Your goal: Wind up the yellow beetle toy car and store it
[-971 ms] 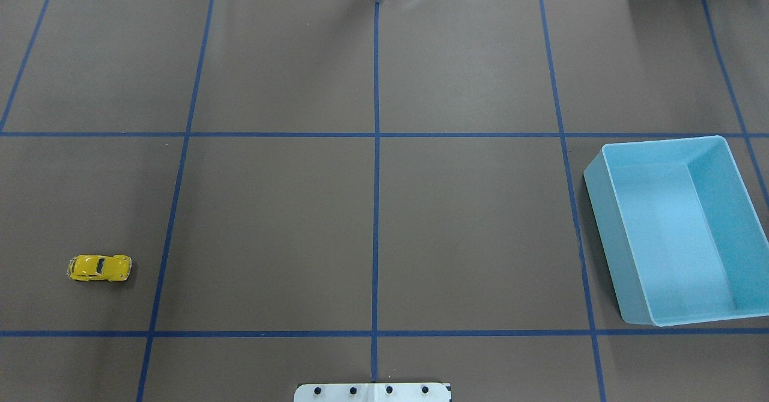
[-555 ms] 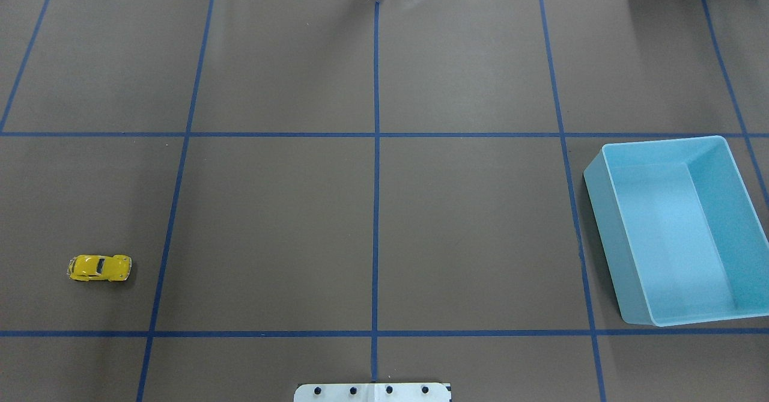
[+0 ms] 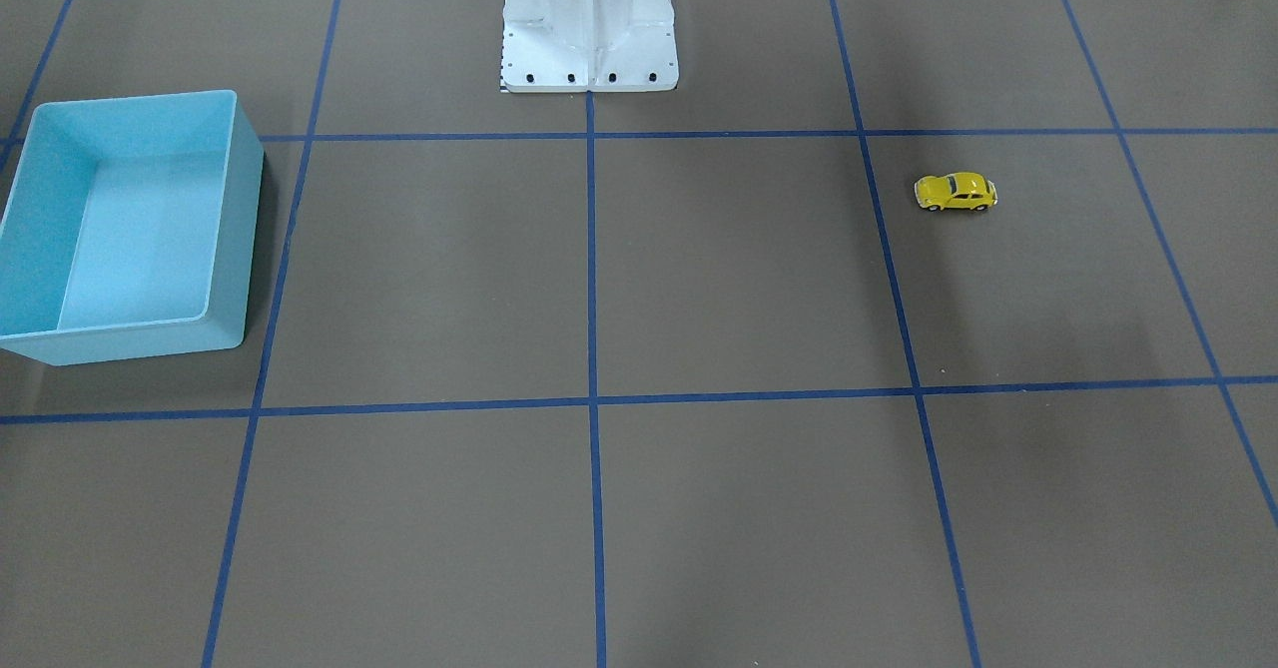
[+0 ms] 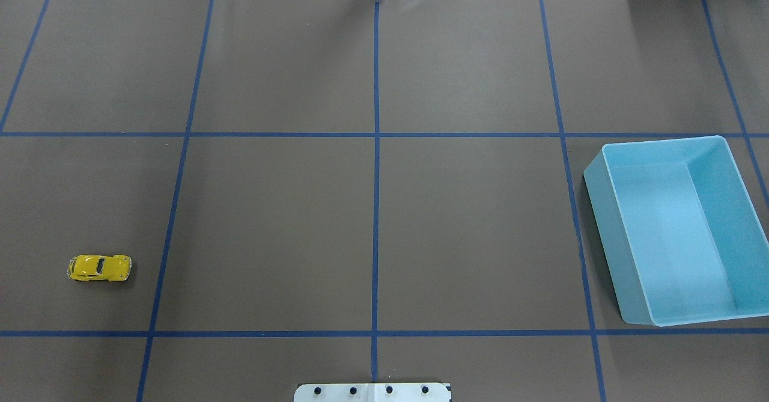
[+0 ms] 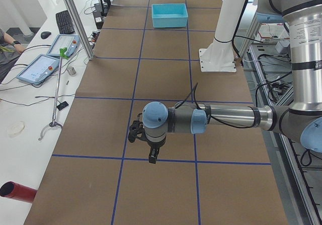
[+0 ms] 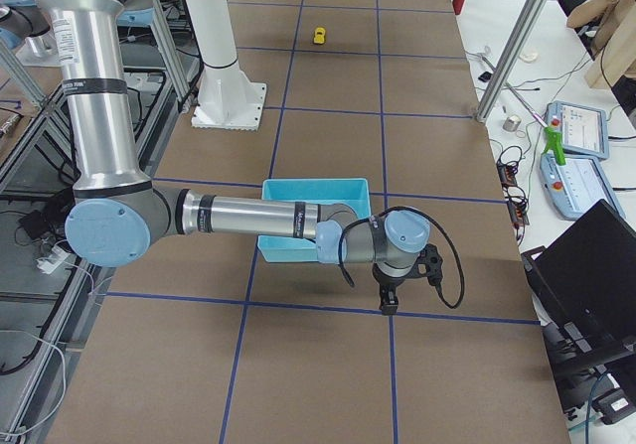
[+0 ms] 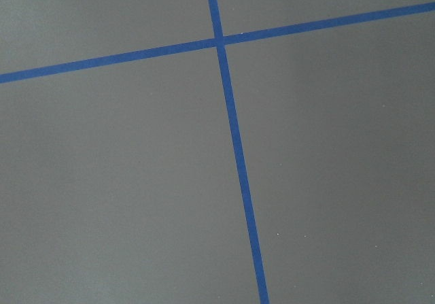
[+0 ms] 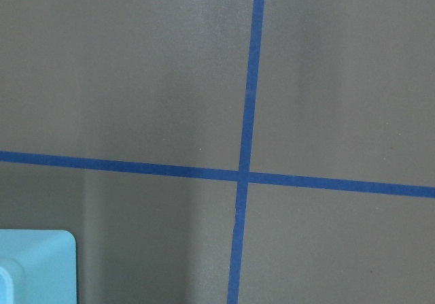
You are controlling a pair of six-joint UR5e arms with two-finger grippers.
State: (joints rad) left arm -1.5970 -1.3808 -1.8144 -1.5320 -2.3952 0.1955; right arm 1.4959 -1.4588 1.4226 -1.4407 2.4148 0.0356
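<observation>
The car (image 4: 99,268) stands on its wheels on the table (image 4: 270,210), on the robot's left side and well apart from the bin (image 4: 614,240) on the right. Only the bin's bare floor and walls show inside. The left gripper (image 5: 152,157) and right gripper (image 6: 386,303) hang above the table. Each shows only from the side, so I cannot tell whether their jaws are parted or closed.
</observation>
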